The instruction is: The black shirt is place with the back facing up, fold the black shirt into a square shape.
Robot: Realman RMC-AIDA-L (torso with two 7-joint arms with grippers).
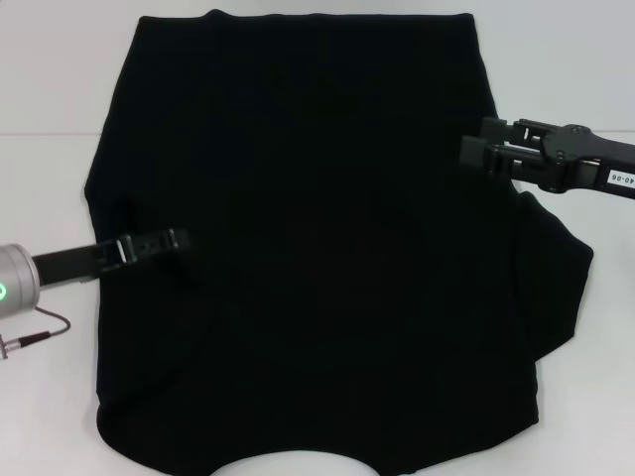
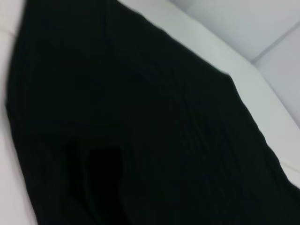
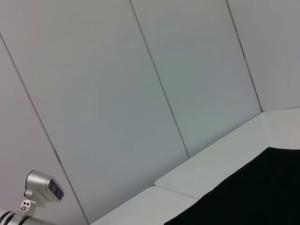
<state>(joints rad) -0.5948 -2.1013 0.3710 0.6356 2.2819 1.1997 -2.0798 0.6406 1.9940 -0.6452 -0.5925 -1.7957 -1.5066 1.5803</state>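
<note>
Black shirt: it lies spread on the white tabletop and covers most of it in the head view; one straight edge is at the far side, and a curved edge, maybe the neck opening, is at the near side.
Left side of the shirt: the edge looks straight, so I judge the left sleeve is already folded inward.
Right side of the shirt: the sleeve bulges outward near the right edge and is not yet folded.
Left gripper: it is low over the left part of the shirt, pointing inward; black on black, so I cannot tell if its jaws are open or closed.
Right gripper: it is at the right edge of the shirt, above the sleeve, and seems raised; its jaws are open.
Step in hand: some part of the folding, but which part I cannot tell.
How to fold the right side well: take the sleeve edge with only one layer of fabric, lift it a little, carry it inward in a straight line, and lay it flat so that the new edge runs parallel to the left edge.
Risk: the soft fabric can drag the whole shirt and make wrinkles.
Long axis: it runs from far to near; the hem seems to point away from the robot.
</note>
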